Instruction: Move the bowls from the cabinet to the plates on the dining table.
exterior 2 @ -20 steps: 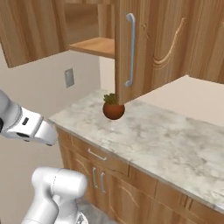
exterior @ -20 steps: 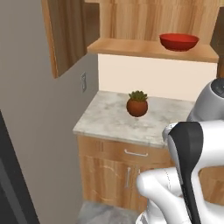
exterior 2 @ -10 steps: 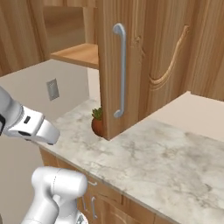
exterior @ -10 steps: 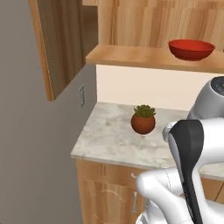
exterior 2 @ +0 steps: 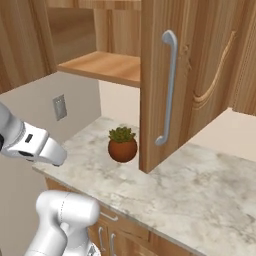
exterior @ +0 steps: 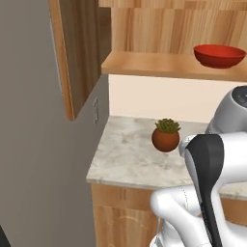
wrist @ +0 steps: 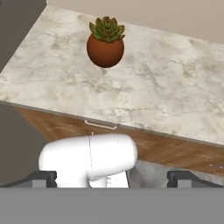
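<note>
A glossy red bowl point(exterior: 219, 55) sits on the wooden shelf point(exterior: 159, 65) of the open cabinet, well above and beyond the arm. In the right base view the cabinet door point(exterior 2: 200, 75) with its silver bar handle point(exterior 2: 167, 95) stands open in front of the shelf point(exterior 2: 102, 67). My gripper point(wrist: 111, 178) is open, its two dark fingertips point(wrist: 41, 177) wide apart with nothing between them. It points down at the counter's front edge, far below the bowl. The plates and the dining table are out of view.
A terracotta pot with a succulent point(exterior: 165, 137) point(exterior 2: 122, 146) point(wrist: 105, 43) stands on the marble counter point(exterior: 125, 154) under the cabinet. The left cabinet door point(exterior: 79, 53) hangs open beside a grey wall. Drawers with silver handles point(wrist: 100, 126) lie below the counter.
The whole picture has shifted and grown in both base views, so the base has driven closer to the cabinet. The bowl, pot and open gripper have not moved.
</note>
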Controlling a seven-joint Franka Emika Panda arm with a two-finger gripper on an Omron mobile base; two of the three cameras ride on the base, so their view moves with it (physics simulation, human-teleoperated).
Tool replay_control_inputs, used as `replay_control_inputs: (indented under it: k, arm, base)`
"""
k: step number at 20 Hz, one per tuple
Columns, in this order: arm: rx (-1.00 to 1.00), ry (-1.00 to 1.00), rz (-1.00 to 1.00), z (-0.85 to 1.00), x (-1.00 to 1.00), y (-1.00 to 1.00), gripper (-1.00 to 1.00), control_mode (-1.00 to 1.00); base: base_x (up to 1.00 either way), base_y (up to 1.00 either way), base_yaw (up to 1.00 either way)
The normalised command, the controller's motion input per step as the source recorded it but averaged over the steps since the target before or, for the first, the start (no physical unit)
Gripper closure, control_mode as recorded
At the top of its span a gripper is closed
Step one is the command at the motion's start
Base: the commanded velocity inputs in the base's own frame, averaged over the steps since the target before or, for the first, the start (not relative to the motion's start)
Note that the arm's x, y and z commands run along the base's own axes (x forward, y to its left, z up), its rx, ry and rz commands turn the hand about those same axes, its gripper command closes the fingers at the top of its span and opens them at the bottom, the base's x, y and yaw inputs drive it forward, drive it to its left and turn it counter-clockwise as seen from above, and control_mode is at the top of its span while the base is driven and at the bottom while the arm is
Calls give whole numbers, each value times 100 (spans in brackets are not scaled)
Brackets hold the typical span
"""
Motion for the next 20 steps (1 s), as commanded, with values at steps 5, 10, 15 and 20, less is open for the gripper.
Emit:
replay_control_inputs:
  k: [5,10,15,20]
  arm:
    - [0,0,0,0,0,0,-100,100]
    - [0,0,0,0,0,0,-100,100]
    - [0,0,0,0,0,0,-100,100]
    - [0,0,0,0,0,0,-100,100]
  base:
    - [84,8,-19]
    - [65,36,-12]
    - [100,22,-9]
    - [93,25,-3]
